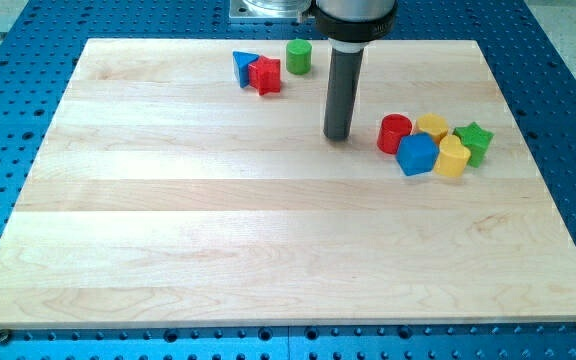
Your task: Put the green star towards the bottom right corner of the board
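The green star [476, 141] lies at the right side of the wooden board [268, 250], at the right end of a tight cluster. Touching or close beside it are a yellow block [452, 158], a yellow block [432, 127], a blue block [417, 154] and a red cylinder [394, 133]. My tip [338, 135] rests on the board left of this cluster, a short gap from the red cylinder and well left of the green star.
Near the view's top, a blue triangle [243, 67], a red star [265, 75] and a green cylinder [299, 57] stand together. The board lies on a blue perforated table [568, 90].
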`<act>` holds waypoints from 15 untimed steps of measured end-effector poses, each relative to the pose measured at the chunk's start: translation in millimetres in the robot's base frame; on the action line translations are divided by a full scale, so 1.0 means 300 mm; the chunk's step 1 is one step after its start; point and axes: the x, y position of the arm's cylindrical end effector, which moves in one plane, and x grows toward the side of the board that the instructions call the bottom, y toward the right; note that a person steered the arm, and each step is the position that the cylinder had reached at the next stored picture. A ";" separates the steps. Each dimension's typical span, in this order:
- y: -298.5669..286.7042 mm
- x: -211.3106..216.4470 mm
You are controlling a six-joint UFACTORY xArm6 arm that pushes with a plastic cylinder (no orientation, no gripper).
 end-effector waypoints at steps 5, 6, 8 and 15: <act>0.587 0.005; 0.575 0.103; 0.404 0.326; 0.828 0.507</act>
